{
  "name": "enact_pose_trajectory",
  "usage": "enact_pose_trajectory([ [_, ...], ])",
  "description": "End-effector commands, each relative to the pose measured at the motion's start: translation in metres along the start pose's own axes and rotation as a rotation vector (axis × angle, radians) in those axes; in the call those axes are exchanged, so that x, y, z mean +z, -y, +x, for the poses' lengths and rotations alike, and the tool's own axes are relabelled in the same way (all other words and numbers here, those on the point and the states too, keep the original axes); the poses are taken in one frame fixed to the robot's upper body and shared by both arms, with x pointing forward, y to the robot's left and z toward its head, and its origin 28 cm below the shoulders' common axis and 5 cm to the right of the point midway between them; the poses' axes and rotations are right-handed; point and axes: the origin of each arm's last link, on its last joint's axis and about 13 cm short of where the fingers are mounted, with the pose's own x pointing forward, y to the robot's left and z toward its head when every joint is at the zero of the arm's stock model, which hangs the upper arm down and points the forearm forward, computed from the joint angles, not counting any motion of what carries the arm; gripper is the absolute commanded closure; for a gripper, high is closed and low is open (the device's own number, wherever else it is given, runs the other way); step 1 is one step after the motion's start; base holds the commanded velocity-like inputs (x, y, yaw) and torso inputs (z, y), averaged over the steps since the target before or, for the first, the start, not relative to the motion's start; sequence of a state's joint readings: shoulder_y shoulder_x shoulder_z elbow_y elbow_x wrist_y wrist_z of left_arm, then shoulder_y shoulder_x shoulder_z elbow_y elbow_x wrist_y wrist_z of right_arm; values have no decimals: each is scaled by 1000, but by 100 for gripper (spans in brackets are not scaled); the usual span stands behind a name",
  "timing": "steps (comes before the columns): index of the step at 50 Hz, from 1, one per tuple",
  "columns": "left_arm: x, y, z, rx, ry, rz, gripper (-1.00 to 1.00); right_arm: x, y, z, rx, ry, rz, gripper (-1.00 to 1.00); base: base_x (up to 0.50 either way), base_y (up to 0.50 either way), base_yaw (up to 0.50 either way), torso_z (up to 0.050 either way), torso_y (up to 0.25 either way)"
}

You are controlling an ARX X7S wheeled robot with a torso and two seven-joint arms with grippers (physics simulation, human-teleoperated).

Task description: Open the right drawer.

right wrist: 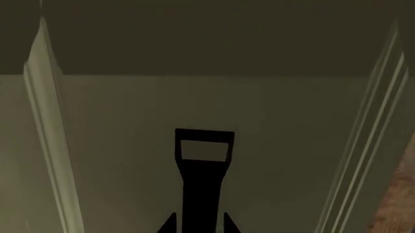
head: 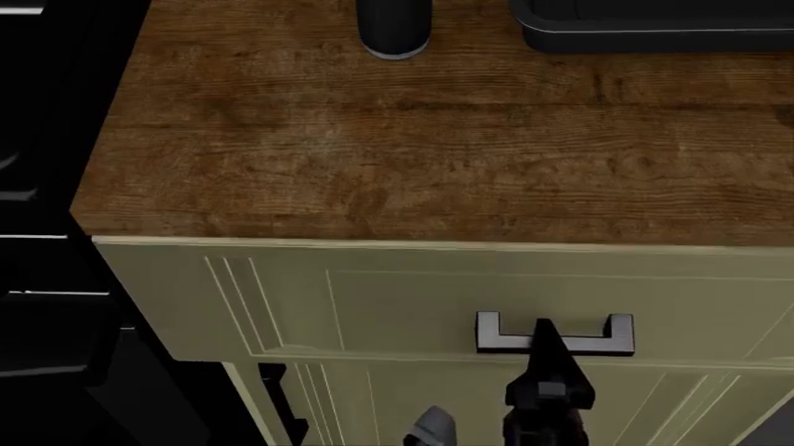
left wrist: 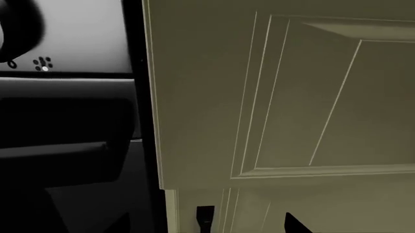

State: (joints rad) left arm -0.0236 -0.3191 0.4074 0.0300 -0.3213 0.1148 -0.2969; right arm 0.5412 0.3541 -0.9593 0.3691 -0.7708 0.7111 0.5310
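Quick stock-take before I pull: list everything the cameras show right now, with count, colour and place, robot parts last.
Countertop: one, brown wood grain, above the drawer.
Right drawer: one, pale sage green, grooved front, just under the countertop.
Drawer handle: one, silver squared bar, centre of the drawer front.
Cabinet door: one, pale green, recessed panel, below the drawer.
Oven: one, black, left of the cabinet.
Cylinder: one, dark, at the back of the countertop.
Dark tray-like item: one, back right of the countertop, cut off.
Right tool: one, black, tip at the handle; open or shut unclear.
Left tool: partly in view.
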Motion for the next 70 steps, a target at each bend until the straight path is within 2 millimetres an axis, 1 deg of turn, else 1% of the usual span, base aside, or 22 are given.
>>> enact_pose_trajectory([
  [1,0,0,0,2,2,1,-100,20,10,-16,-123,111,-30,100,0,3,4,0,0],
  [16,1,0,0,8,4,-1,-100,20,22,-24,-129,115,-27,100,-1,3,3,0,1],
  [25,1,0,0,8,4,-1,-100,21,25,-28,-133,136,-36,100,-1,3,3,0,1],
  [34,1,0,0,4,5,-4,-100,18,31,-30,-138,138,-52,100,-1,3,4,0,2],
  [51,1,0,1,4,2,-4,-100,18,29,-31,-133,143,-45,100,-89,1,1,1,2],
  [62,1,0,0,4,3,-3,-100,18,28,-33,-132,144,-44,100,-263,0,0,1,1],
  [67,1,0,0,4,3,-4,-100,18,24,-33,-124,139,-45,100,-151,0,0,0,2],
  [70,1,0,1,4,3,-4,-100,18,27,-33,-126,140,-45,100,-132,0,0,0,0],
])
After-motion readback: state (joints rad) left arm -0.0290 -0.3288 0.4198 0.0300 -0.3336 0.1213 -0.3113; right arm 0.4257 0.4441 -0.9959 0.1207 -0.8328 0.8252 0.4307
